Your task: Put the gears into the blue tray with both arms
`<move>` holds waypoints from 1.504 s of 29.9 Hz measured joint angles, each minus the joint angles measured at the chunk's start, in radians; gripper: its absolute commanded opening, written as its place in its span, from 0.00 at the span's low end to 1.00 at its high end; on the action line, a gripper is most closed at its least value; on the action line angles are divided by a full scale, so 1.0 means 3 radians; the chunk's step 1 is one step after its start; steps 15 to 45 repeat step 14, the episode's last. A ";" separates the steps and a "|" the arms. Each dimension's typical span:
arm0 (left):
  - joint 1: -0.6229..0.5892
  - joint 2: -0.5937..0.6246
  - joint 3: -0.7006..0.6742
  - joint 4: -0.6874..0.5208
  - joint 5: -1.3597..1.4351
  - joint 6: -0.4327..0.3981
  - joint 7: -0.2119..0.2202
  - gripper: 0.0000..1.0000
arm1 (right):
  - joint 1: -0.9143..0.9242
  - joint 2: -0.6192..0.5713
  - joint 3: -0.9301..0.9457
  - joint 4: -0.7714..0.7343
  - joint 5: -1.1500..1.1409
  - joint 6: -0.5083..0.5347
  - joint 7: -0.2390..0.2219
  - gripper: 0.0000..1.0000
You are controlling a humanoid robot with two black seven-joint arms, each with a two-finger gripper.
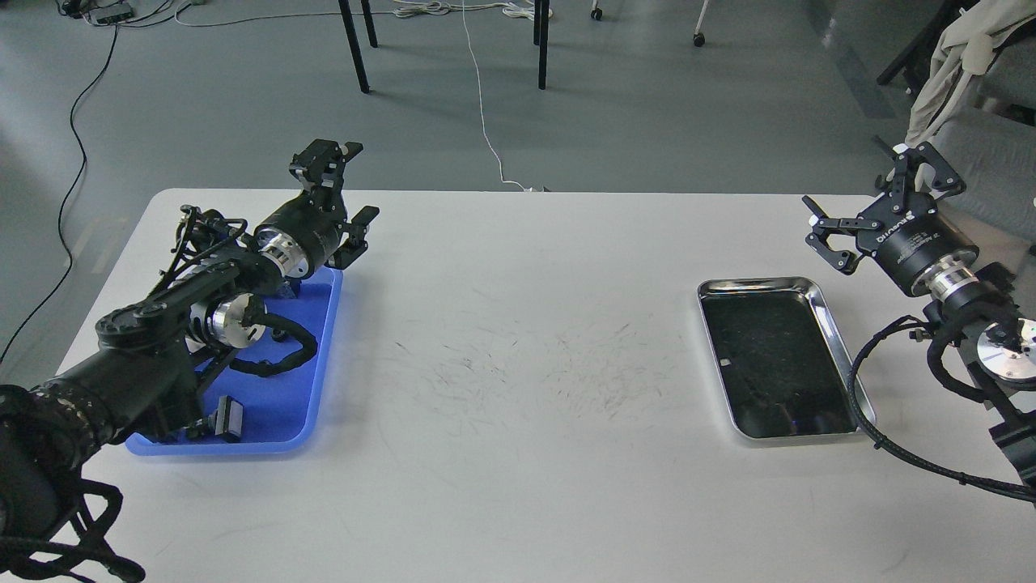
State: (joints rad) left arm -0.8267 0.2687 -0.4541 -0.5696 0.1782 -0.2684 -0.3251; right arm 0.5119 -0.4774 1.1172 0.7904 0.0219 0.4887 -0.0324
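The blue tray (317, 356) lies at the table's left side, and my left arm covers most of it. Only one gear partly shows; the arm and its cable hide the tray floor where others could lie. My left gripper (344, 194) hangs open and empty above the tray's far right corner, pointing away from me. At the far right, my right gripper (863, 186) is also open and empty. It is raised beyond the far right corner of the steel tray, near the table's back edge.
A shiny steel tray (809, 283) sits at the right with nothing in it. A black push-button switch (227, 418) lies in the blue tray's near corner. Chair and table legs stand on the floor beyond the table.
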 measured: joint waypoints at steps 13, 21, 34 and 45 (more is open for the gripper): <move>0.0082 -0.0063 -0.0572 0.0074 -0.0018 -0.0028 0.0038 0.98 | 0.0078 0.0053 -0.0041 0.0023 -0.0006 0.0000 0.0001 0.99; 0.0081 -0.0063 -0.0606 0.0078 -0.0029 -0.0025 0.0054 0.98 | 0.0080 0.0053 -0.0042 0.0022 -0.0006 0.0000 0.0001 0.99; 0.0081 -0.0063 -0.0606 0.0078 -0.0029 -0.0025 0.0054 0.98 | 0.0080 0.0053 -0.0042 0.0022 -0.0006 0.0000 0.0001 0.99; 0.0081 -0.0063 -0.0606 0.0078 -0.0029 -0.0025 0.0054 0.98 | 0.0080 0.0053 -0.0042 0.0022 -0.0006 0.0000 0.0001 0.99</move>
